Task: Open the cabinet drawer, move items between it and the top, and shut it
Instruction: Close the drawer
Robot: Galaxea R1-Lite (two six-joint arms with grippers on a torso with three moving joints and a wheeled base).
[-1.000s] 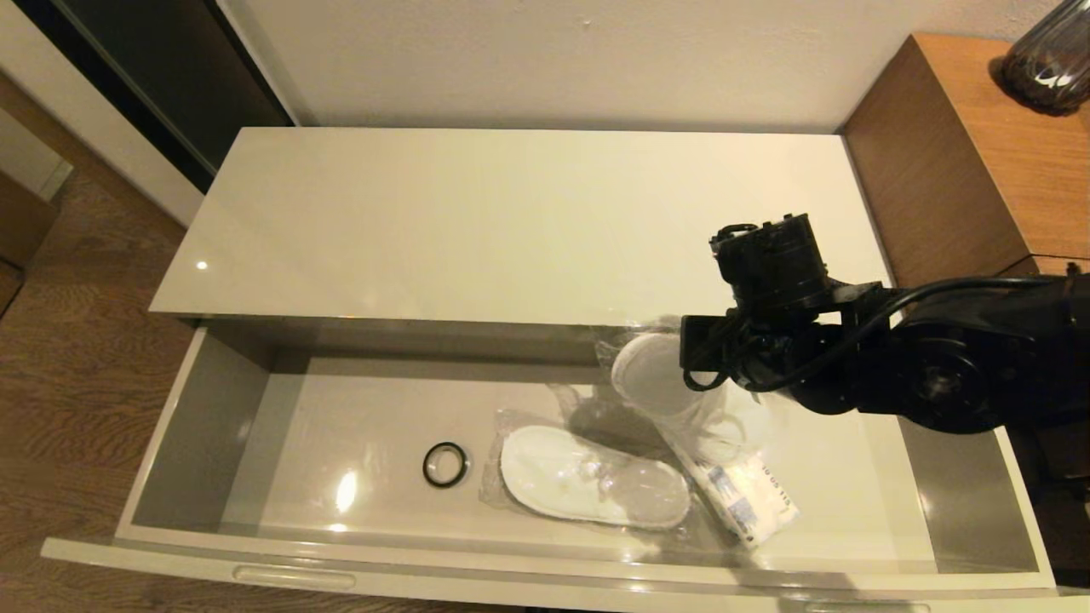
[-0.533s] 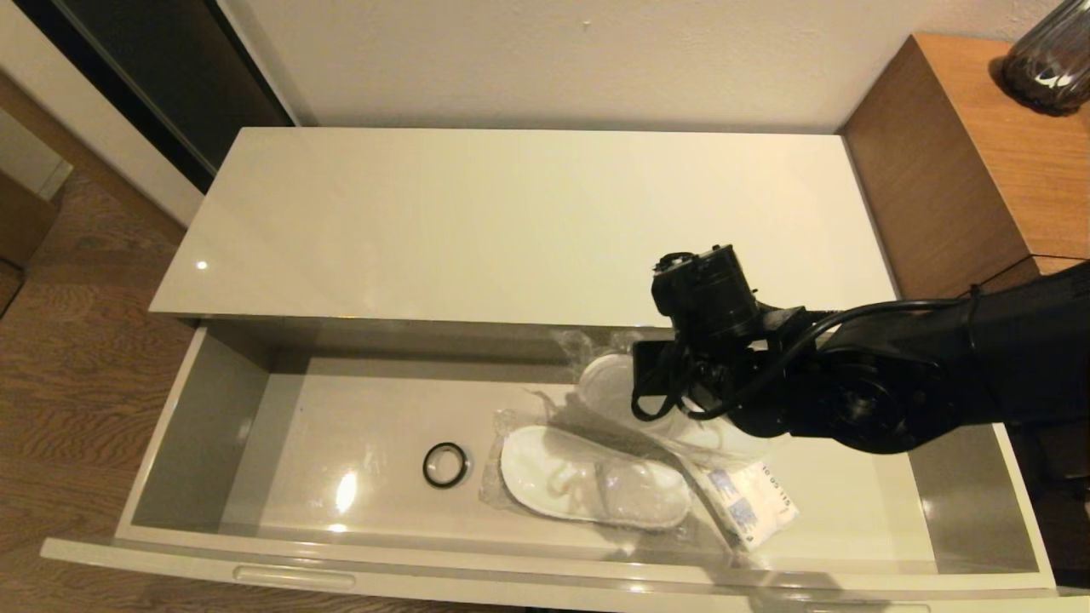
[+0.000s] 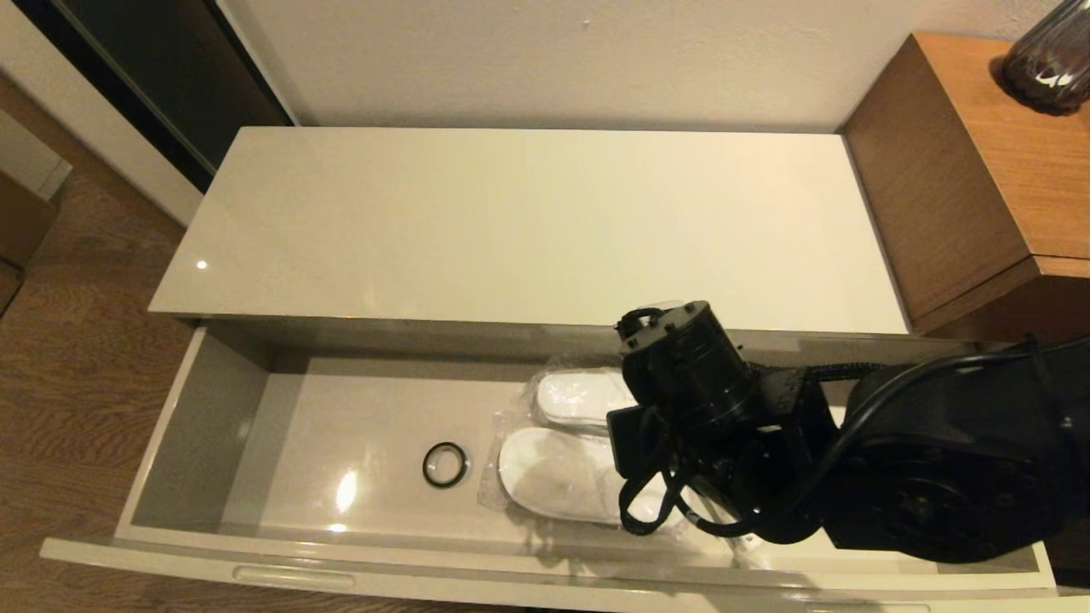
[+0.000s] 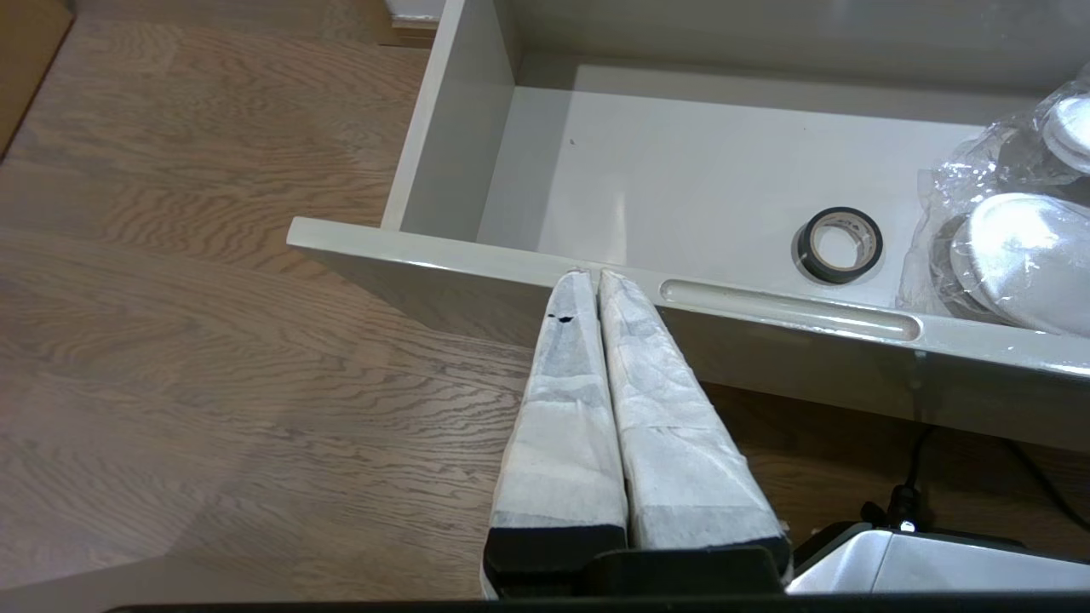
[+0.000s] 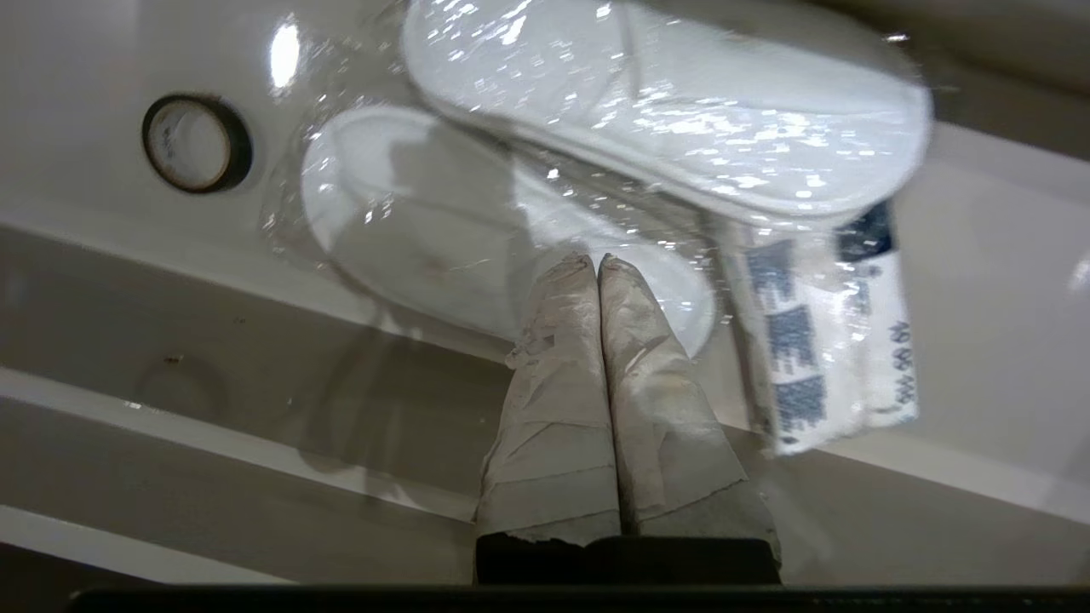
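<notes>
the cabinet drawer (image 3: 196,426) stands open. the right pincer (image 5: 599,264), pressed together and empty, hangs inside it over the wrapped slippers (image 3: 553,472), with the blue-printed packet (image 5: 822,340) beside them. the top (image 3: 511,221) is bare. next it likely must spread and grip a slipper. the left pincer (image 4: 593,277), pressed together, waits outside the drawer front.

- A black tape ring (image 3: 444,465) is seen at seven o'clock.
- A brown wooden desk (image 3: 979,170) stands at two o'clock, topped by a dark glass vase (image 3: 1049,55).
- Wood flooring (image 3: 77,358) is seen at nine o'clock.
</notes>
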